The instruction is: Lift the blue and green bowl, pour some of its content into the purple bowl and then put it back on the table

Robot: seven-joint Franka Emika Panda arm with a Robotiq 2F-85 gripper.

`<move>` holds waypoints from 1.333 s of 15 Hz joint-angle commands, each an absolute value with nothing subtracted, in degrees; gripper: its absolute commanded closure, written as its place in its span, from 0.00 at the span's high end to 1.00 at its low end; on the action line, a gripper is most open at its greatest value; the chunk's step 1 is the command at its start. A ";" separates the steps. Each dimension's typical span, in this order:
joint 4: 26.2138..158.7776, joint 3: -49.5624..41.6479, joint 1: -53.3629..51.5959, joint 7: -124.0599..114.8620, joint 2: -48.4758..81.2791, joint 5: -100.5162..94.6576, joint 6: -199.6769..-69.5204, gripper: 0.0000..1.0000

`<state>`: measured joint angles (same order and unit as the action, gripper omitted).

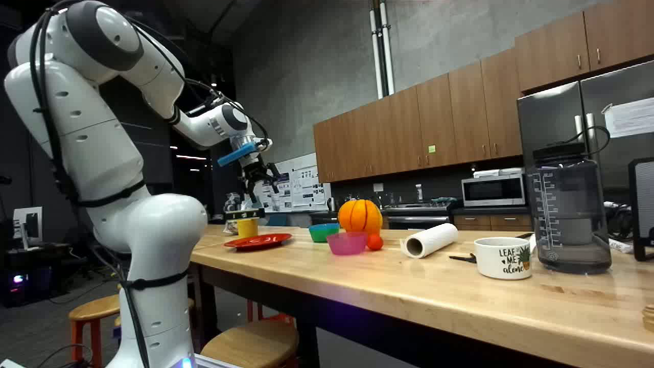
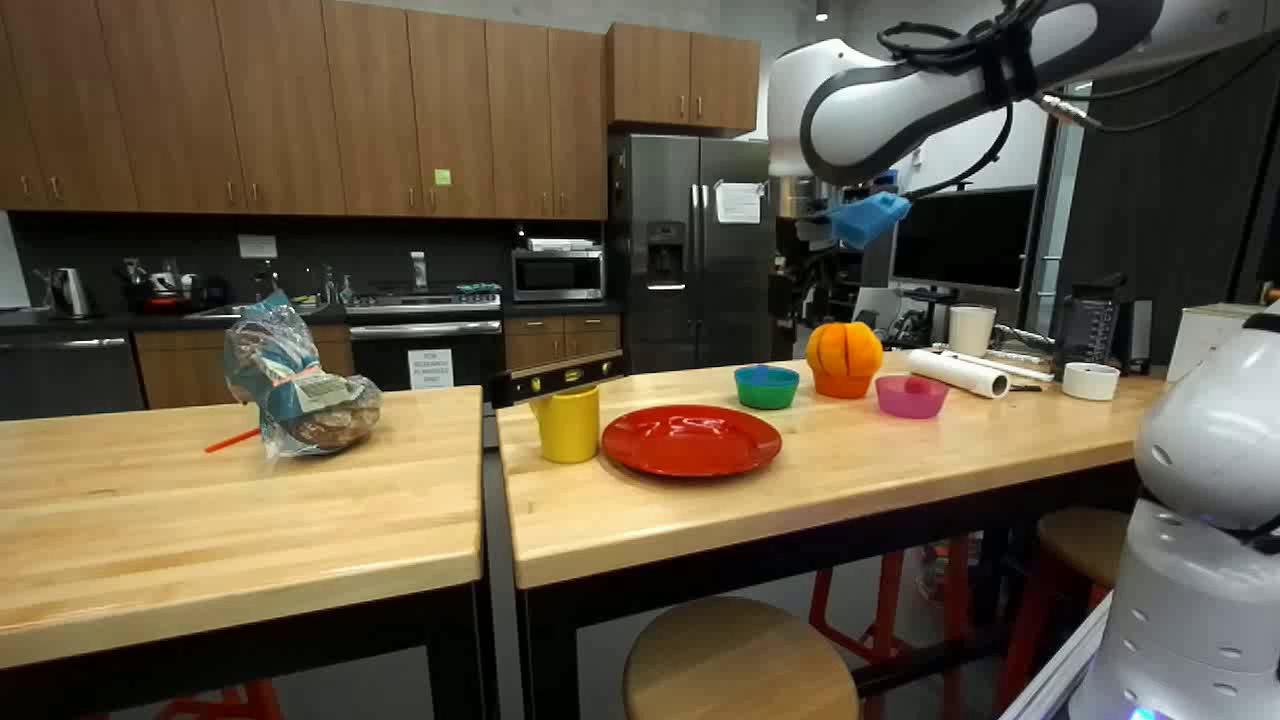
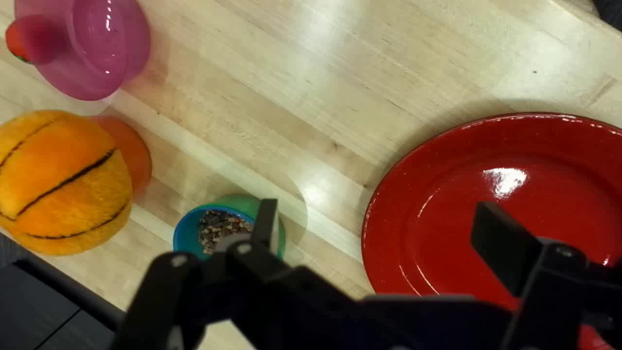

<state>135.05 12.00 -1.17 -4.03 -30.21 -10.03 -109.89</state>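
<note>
The blue and green bowl (image 2: 767, 396), dark and tan grains (image 3: 214, 226) in its blue part, stands on the desk (image 2: 850, 455) between the red plate (image 2: 690, 455) and the orange ball (image 2: 845, 350), with the purple bowl (image 2: 911, 400) near that ball. My jaws hang above the desk, wide apart and empty; I should, I think, center over the bowl, sink slowly, then pinch blue and green together firmly, keeping it level until the pour.
</note>
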 commanded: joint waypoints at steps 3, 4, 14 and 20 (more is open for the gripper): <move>134.84 10.73 -2.74 -4.68 -29.99 -10.76 -109.57 1.00; 134.84 10.73 -2.74 -4.68 -29.99 -10.76 -109.57 1.00; 134.30 8.80 -1.44 -7.24 -28.07 -10.61 -110.57 1.00; 133.72 6.43 1.48 -14.86 -25.99 -9.99 -113.03 1.00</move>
<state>134.93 7.27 0.08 -10.85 -27.49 -10.05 -112.05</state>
